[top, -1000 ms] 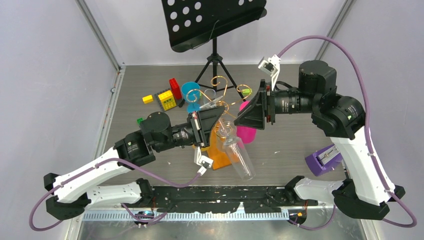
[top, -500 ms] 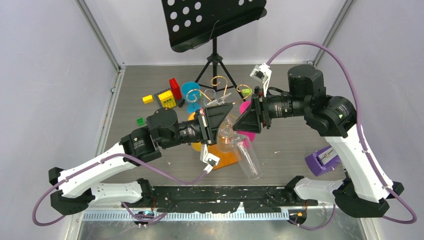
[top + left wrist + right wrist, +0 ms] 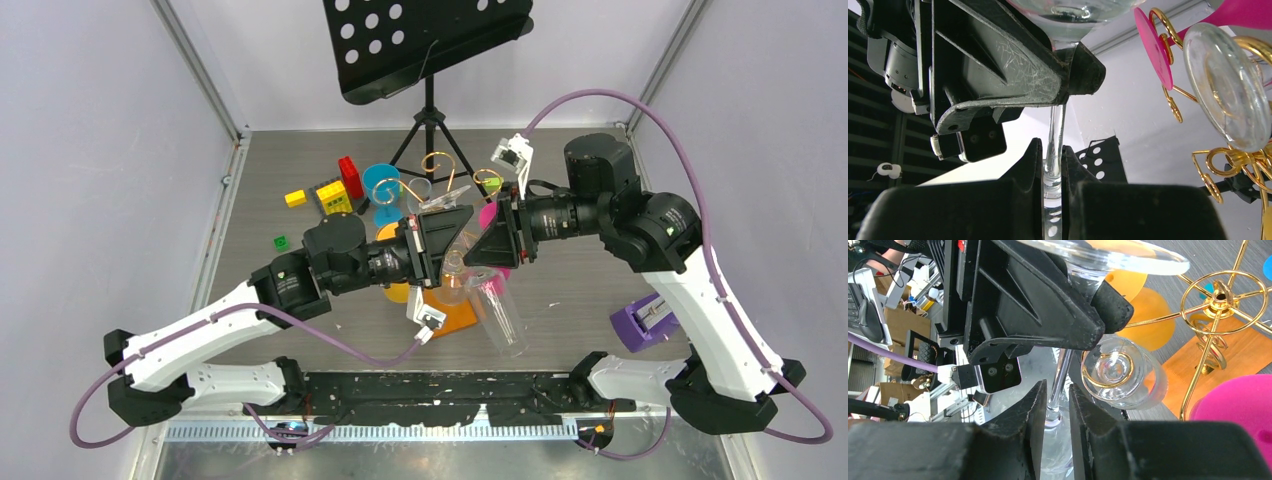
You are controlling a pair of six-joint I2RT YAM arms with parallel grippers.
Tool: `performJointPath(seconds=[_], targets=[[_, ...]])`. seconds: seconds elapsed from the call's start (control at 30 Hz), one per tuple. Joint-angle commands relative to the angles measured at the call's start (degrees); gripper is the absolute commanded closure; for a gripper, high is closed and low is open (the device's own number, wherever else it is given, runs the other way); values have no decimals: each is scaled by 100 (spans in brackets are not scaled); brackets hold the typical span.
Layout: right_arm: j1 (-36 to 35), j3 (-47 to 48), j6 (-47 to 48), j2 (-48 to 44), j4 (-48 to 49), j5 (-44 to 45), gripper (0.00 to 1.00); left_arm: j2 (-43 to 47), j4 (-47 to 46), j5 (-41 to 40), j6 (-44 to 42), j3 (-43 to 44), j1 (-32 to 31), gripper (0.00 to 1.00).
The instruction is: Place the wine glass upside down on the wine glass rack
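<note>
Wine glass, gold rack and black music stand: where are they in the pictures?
Wine glass [image 3: 1056, 135]: left wrist view, on its stem.
Gold rack [image 3: 1220, 296]: right wrist view, on its top hub.
Music stand [image 3: 450, 40]: top view, on its black holed plate.

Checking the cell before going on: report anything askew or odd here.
The wine glass hangs tilted in mid-air, upside down, with both arms at its thin stem: left fingers shut on it, right fingers flanking it. It is not on the wine glass rack yet. Nothing looks spilled or broken.
</note>
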State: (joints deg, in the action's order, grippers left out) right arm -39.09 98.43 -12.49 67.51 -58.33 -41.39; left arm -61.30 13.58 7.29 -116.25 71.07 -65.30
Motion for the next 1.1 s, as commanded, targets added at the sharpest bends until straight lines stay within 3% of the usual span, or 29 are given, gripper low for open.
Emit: performJointPath(seconds=[0.0,0.17,0.33,0.37,0.43,0.57,0.77,0.9,1.0,1.07], targets=[[-44,-26,73,-55,158,-140,73,52,-686,34,-61,383,-38,100],[-55,-71,16,-90,235,-273,94,44,-873,-5,16,333,-43,99],[-46,78,-302,-215,612,-169,95,161,-1507,33,252,36,-44,62],[-50,132,-398,-218,645,-147,95,207,-1566,67,353,5,-38,44],[-44,276,-520,-219,668,-60,95,309,-1813,160,582,-112,-38,30],[-37,413,-632,-301,717,185,95,572,-2171,358,1219,-296,-44,21],[204,601,-661,-553,713,652,95,1017,-2731,249,3055,-495,-32,8],[491,854,-482,-729,536,1550,95,1145,-2536,-492,4847,-223,-28,1],[591,1030,-178,-816,252,2467,95,600,-790,-1995,7021,1461,128,0],[630,1122,-26,-837,122,3091,95,153,721,-2317,8106,2478,396,0]])
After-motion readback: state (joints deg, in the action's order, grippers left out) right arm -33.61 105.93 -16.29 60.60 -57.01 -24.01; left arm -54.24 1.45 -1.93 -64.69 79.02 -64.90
